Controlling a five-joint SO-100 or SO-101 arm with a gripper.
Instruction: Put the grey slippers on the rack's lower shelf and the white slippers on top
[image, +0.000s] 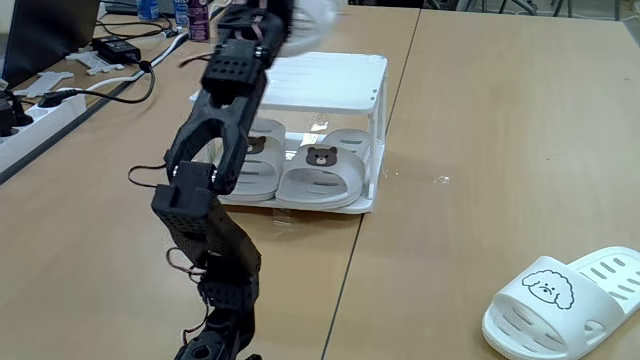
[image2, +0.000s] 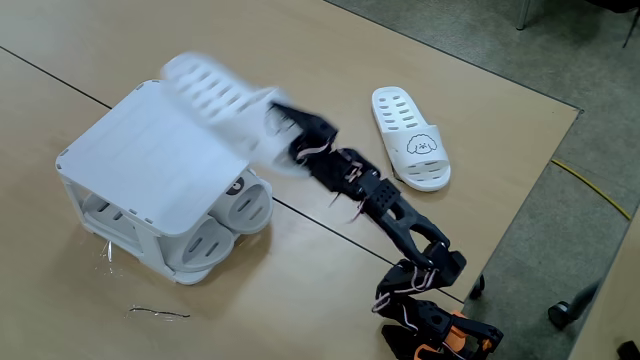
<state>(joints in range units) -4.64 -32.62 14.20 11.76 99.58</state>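
The black fingers pinch a blurred white slotted rubber slipper just above the white glossy plastic rack; two grey bear-face slippers lie below.

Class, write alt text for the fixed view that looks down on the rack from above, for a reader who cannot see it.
A black robot arm holds a white slipper, blurred by motion, over the top of a white rack. Two grey slippers sit on its lower shelf, and a second white slipper lies on the wooden table beside the arm.
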